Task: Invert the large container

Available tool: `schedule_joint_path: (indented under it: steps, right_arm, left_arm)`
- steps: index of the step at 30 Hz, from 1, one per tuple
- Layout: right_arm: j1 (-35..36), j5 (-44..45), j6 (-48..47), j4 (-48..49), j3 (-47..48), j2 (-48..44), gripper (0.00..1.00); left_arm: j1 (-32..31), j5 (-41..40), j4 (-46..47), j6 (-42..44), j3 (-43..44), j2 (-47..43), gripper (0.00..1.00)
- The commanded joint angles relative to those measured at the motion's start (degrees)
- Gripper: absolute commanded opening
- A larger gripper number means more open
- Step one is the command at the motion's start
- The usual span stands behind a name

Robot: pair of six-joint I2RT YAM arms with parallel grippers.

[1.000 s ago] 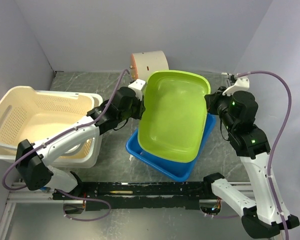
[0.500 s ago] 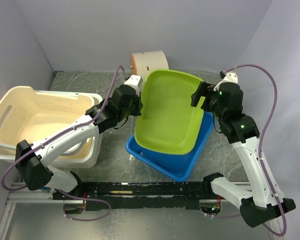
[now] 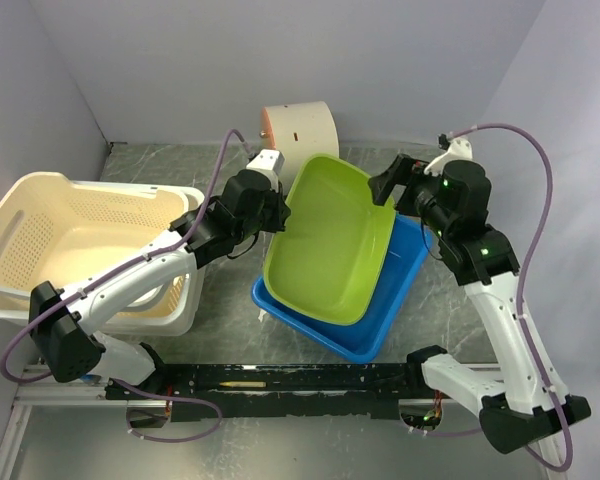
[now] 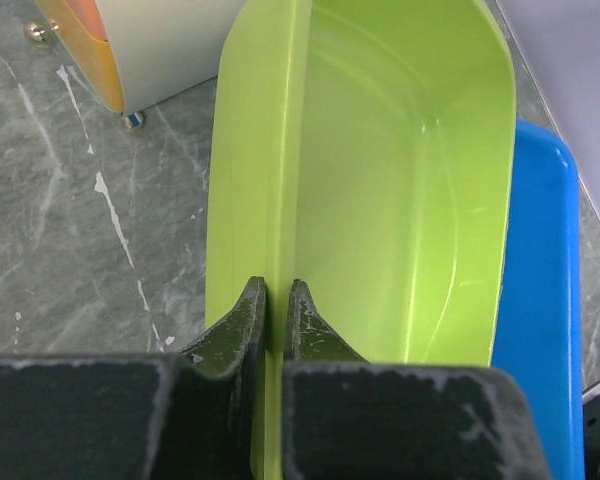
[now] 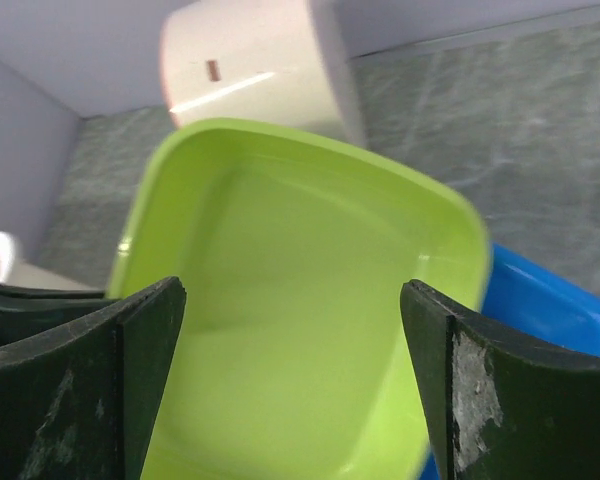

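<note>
The large container (image 3: 330, 240) is a lime green tub, tilted steeply with its left rim raised and its lower edge resting in a blue tub (image 3: 405, 268). My left gripper (image 3: 283, 213) is shut on that left rim; the left wrist view shows both fingers pinching the thin green rim, gripper (image 4: 276, 290), container (image 4: 410, 180). My right gripper (image 3: 385, 186) stands open just off the container's upper right corner, touching nothing. In the right wrist view its wide-apart jaws (image 5: 290, 288) frame the green inside (image 5: 300, 330).
The blue tub (image 4: 542, 300) lies under the green one at table centre. A cream laundry basket (image 3: 80, 240) fills the left side. A white drum-shaped object (image 3: 298, 125) stands at the back wall, close behind the green rim. Grey walls enclose the table.
My right gripper let go of the container's right rim, opened wide and moved a little sideways. The container, held by the left gripper alone, has tipped more steeply onto its edge.
</note>
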Motion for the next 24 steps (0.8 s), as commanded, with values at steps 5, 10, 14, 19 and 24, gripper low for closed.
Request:
schedule_joint_path:
  steps: [5,10,14,19,24]
  right_arm:
    - [2.9,-18.4,8.7,15.1,-9.0,1.3,0.85]
    - [4.5,-16.2,11.1,14.3,-12.7,-1.4,0.86]
    - [4.6,-11.6,19.1,12.9,-14.1,-0.7,0.85]
    - [4.8,-10.0,28.8,12.8,-11.9,3.6,0.85]
    - [9.9,-5.0,33.1,13.3,-7.9,9.1,0.85]
  left_arm:
    - [-0.6,-3.0,2.7,-8.0,3.5,-1.4,0.07]
    - [-0.7,-1.0,4.8,-8.2,2.1,-2.0,0.07]
    - [-0.9,2.4,10.2,-5.4,-2.0,-3.3,0.07]
    - [-1.4,2.2,11.0,-2.4,-3.5,-4.4,0.07]
    - [-2.6,1.3,11.1,-0.3,-3.4,-4.2,0.07]
